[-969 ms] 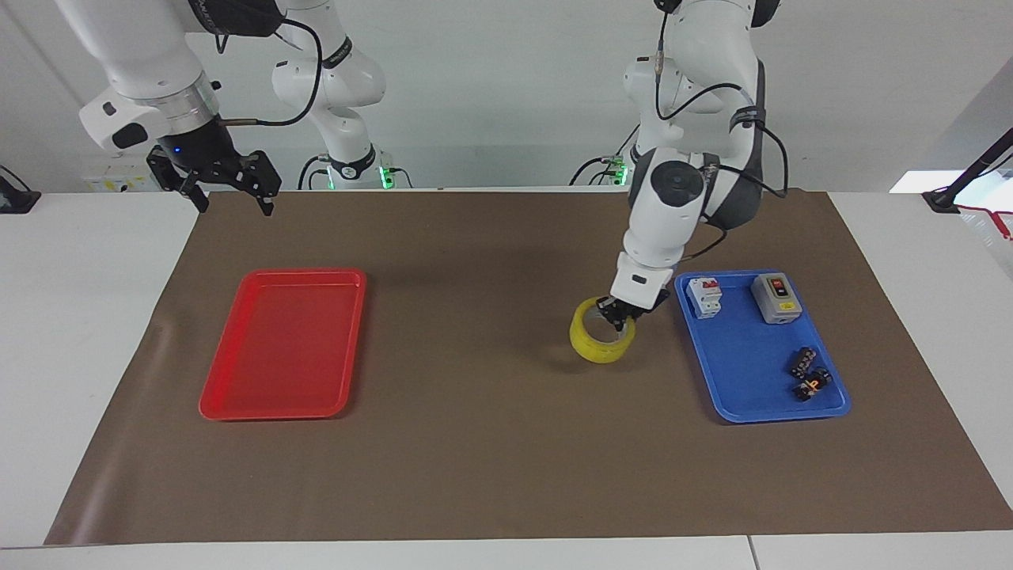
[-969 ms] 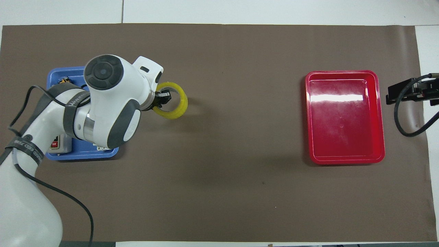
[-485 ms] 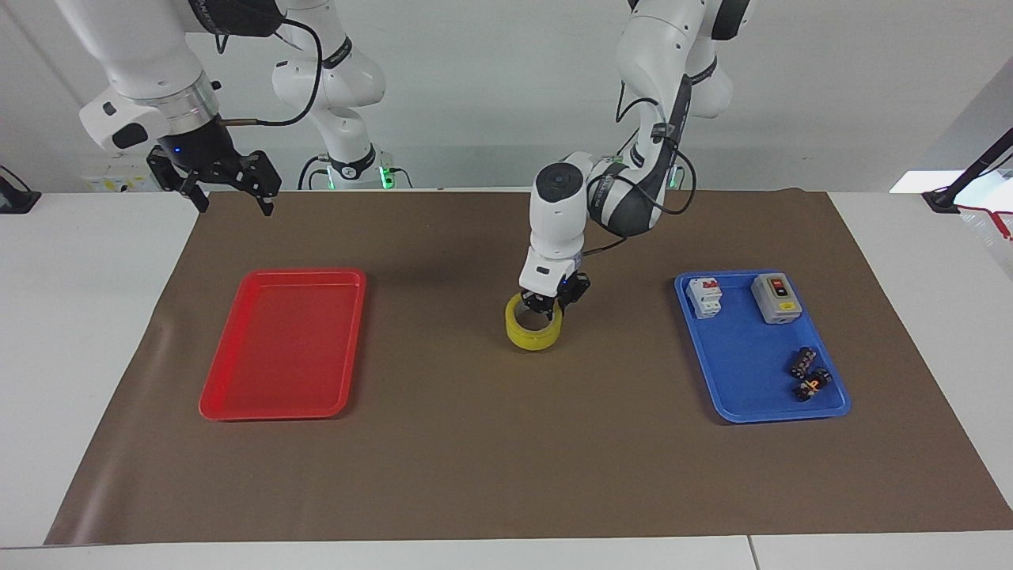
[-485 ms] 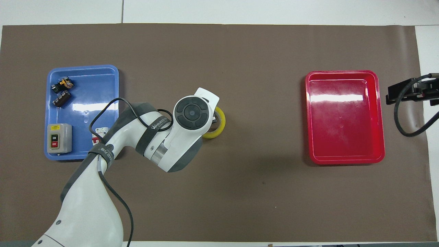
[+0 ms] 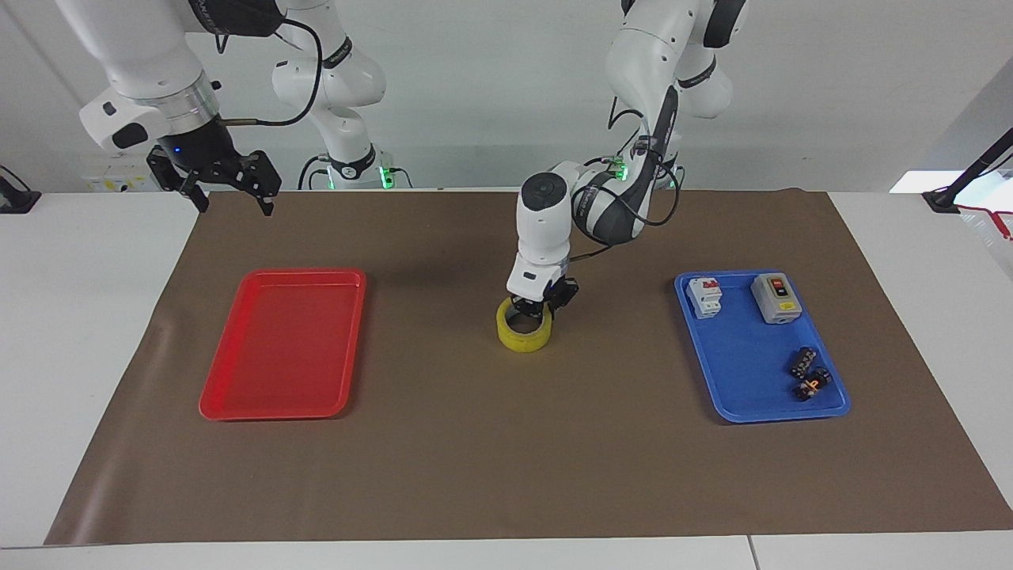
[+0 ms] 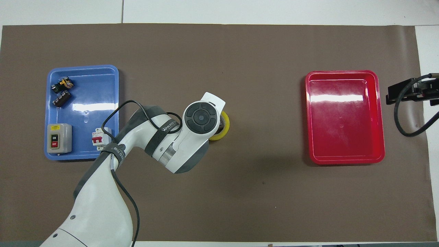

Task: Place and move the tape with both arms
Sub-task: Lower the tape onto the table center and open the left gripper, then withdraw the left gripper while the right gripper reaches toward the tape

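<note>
The yellow tape roll point(image 5: 524, 332) is being gripped at its rim by the clenched left tool point(image 5: 539, 305), midway toward the red tray point(image 5: 283, 345); an off-centre hold is risking tilt or slippage. The right tool point(image 5: 229, 184) is being kept released, waiting.

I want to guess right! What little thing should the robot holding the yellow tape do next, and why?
Probably let go. The left gripper is shut on the tape, which looks set down on the brown mat between the trays. The right gripper waits open, up past the red tray.
</note>
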`<state>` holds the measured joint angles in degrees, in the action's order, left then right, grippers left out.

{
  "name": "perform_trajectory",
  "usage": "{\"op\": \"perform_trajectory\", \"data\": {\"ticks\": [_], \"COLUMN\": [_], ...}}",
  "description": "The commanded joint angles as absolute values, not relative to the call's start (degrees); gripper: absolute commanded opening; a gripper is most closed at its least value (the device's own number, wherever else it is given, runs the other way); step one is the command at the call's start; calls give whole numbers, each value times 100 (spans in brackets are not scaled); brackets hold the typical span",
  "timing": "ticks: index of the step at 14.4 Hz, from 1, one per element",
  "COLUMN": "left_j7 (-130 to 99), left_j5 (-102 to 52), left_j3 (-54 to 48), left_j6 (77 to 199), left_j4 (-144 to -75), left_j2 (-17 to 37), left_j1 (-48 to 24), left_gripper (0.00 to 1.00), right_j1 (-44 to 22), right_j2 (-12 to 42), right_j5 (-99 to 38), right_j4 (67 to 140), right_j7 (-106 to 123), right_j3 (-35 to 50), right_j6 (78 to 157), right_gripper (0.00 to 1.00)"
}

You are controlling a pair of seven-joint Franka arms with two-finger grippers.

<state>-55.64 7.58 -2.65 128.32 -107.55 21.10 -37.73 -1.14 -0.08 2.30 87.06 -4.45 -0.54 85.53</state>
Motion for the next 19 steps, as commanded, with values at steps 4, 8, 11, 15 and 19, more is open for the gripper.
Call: {"op": "perform_trajectory", "data": {"ticks": [4, 8, 11, 15, 19], "left_j7": [-5416, -4520, -3756, -2718, -1733], "left_j5": [932, 888, 870, 731, 308], "left_j3": [-184, -193, -202, -202, -176], "left_j6": [12815, 12306, 11919, 11496, 11015], "left_j4": [-10784, -10775, -10767, -10705, -10486], "left_j2": [1776, 1284, 950, 607, 360], "left_j1": [-3509, -2858, -2331, -1593, -959], "left_gripper": [100, 100, 100, 100, 100], "right_j1": [-79, -79, -79, -324, -1131], "right_j2": [-132, -132, -132, -44, 402], "right_j5": [123, 123, 123, -8, 17], "right_j4": [8851, 8851, 8859, 8859, 9018], "right_j7": [-343, -343, -325, -369, -753], "right_j3": [-53, -53, -44, 35, 35], "right_j6": [8569, 8569, 8587, 9121, 9798], "right_gripper": [100, 100, 100, 100, 100]}}
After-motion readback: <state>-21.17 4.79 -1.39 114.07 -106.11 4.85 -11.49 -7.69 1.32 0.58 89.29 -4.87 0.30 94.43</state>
